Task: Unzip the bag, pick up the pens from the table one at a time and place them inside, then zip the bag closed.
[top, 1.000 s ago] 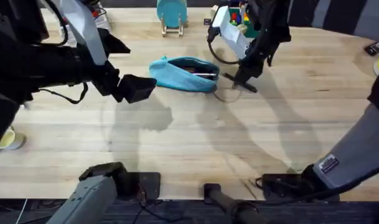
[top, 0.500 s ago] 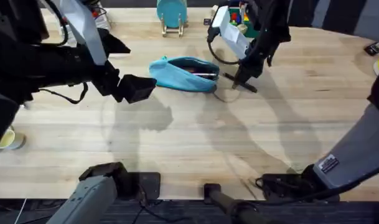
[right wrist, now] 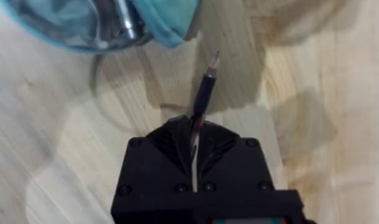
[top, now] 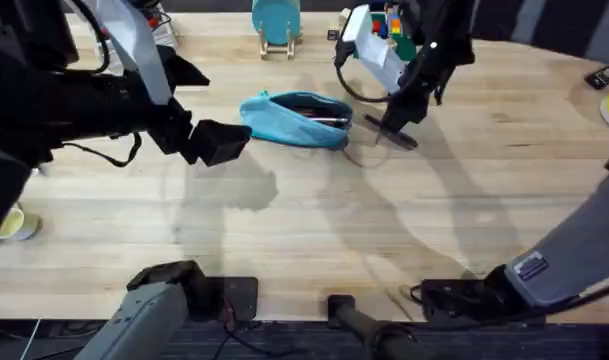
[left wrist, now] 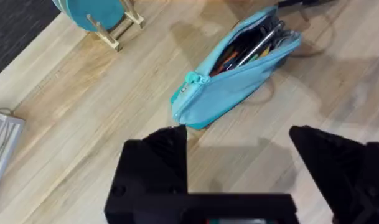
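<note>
Right tool [top: 392, 128] with dark pen [right wrist: 203, 94] edged slightly up, still beside bag [top: 296, 120]; right arm shifted.

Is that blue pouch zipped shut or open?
Open: the bag gapes along its zipper, with pens visible inside.

The tabletop [top: 284, 230] is pale wood with light plank grain running lengthwise. The bag [top: 296, 120] is light blue fabric, its open mouth dark inside, with silver-grey and orange showing among its contents [left wrist: 251, 46]. A pen [right wrist: 203, 96] is black with a silvery tip. Both the left gripper [left wrist: 239, 171] and the right gripper [right wrist: 198, 146] are black. The disc [top: 275, 18] near the tabletop's far edge is teal, on a light wooden stand [left wrist: 121, 31].
</note>
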